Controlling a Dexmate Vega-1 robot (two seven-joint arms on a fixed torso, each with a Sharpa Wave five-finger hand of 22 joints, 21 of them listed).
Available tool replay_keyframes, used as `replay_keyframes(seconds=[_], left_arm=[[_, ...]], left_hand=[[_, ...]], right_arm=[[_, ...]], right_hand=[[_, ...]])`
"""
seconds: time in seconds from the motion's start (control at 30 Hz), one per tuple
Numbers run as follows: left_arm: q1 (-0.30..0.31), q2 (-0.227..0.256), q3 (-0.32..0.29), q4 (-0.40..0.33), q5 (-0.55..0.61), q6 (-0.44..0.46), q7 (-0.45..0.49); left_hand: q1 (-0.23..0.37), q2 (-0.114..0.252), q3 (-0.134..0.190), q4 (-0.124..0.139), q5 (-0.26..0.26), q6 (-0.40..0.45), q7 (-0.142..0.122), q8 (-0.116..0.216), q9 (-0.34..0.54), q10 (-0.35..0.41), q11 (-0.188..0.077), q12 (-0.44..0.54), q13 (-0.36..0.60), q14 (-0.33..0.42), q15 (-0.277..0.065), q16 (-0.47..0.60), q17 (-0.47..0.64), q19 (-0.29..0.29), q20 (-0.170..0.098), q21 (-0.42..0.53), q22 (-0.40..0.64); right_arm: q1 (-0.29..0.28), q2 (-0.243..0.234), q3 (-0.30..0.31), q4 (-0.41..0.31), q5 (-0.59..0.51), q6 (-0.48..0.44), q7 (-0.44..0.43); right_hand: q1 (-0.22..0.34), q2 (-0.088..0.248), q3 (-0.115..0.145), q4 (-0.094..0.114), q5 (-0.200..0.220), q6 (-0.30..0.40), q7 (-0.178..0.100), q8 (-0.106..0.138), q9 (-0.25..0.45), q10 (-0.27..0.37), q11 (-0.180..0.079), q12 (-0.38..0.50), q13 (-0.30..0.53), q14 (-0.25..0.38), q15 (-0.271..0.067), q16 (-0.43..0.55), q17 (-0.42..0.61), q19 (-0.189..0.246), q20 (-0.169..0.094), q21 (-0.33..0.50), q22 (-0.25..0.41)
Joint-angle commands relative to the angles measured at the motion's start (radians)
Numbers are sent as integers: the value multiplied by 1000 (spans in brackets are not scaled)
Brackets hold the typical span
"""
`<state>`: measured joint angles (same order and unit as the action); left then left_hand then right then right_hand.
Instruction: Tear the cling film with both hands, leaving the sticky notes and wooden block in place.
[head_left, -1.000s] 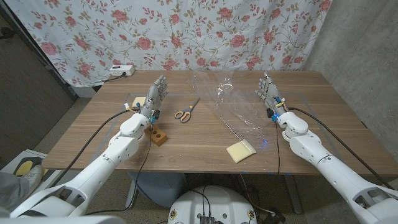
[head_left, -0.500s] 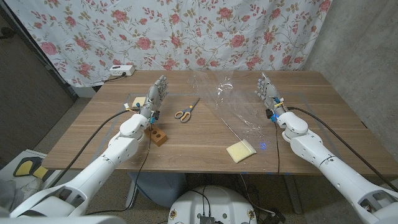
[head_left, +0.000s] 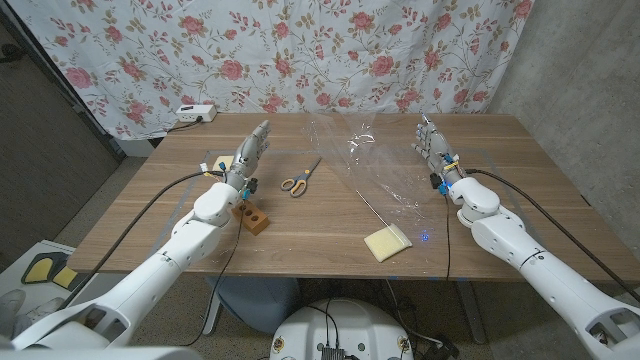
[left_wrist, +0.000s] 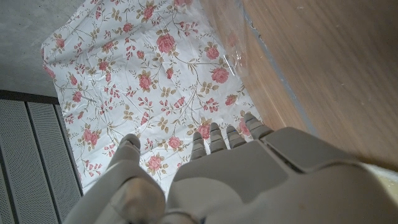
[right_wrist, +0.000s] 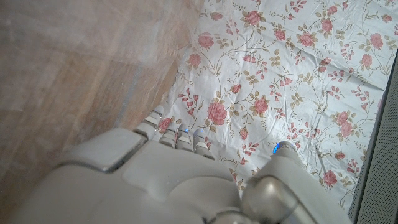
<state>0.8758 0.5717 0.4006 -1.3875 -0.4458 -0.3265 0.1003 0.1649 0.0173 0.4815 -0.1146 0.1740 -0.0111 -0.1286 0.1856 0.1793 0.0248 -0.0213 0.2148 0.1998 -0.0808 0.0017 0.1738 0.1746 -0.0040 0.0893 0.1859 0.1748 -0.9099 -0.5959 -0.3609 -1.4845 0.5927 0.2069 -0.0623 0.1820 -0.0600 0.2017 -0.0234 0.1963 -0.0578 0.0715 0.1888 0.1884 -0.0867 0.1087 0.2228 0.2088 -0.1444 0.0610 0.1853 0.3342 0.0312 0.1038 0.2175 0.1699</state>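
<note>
Where wrist views miss them, scissors (head_left: 295, 182).

no legible text, no labels, no brands, no numbers or signs anywhere

Cling film (head_left: 375, 165) edges too faint to trace.
</note>
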Motion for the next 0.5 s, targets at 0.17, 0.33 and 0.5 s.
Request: replay_keyframes(seconds=[0.17, 0.33, 0.5], left_arm=[[86, 17, -35, -186, 66, 59, 164], [99, 21, -43, -215, 80, 66, 184], [95, 27, -38, -217, 92, 103, 189]], left_hand=[[14, -5, 0, -12, 1, 17, -3, 9, 3, 60, -17, 23, 4, 16, 0, 14, 4, 12, 8, 8, 2], [16, -9, -2, -17, 0, 28, 2, 12, 3, 69, -20, 25, 3, 38, 5, 21, 4, 29, 20, 14, 2], [19, -9, -2, -19, 0, 30, 5, 12, 3, 69, -14, 25, 3, 42, 6, 21, 4, 32, 21, 15, 2]], right_arm=[[-11, -10, 23, 8, 43, 30, 50], [-8, -15, 20, 6, 25, 31, 40], [-9, -24, 21, 0, 23, 23, 38]], right_hand=[[8, 12, 9, -3, 4, -8, 5, 4, 3, -3, 4, -5, 3, -13, -1, 4, -1, -5, 6, -9, 1], [9, 14, 10, -4, 4, -7, 9, 4, 3, -2, 6, -5, 2, -15, 4, 4, -4, -5, 6, -11, 1], [11, 16, 10, -5, 4, -9, 10, 4, 3, -3, 8, -6, 2, -16, 5, 4, -6, -7, 6, -12, 1]])
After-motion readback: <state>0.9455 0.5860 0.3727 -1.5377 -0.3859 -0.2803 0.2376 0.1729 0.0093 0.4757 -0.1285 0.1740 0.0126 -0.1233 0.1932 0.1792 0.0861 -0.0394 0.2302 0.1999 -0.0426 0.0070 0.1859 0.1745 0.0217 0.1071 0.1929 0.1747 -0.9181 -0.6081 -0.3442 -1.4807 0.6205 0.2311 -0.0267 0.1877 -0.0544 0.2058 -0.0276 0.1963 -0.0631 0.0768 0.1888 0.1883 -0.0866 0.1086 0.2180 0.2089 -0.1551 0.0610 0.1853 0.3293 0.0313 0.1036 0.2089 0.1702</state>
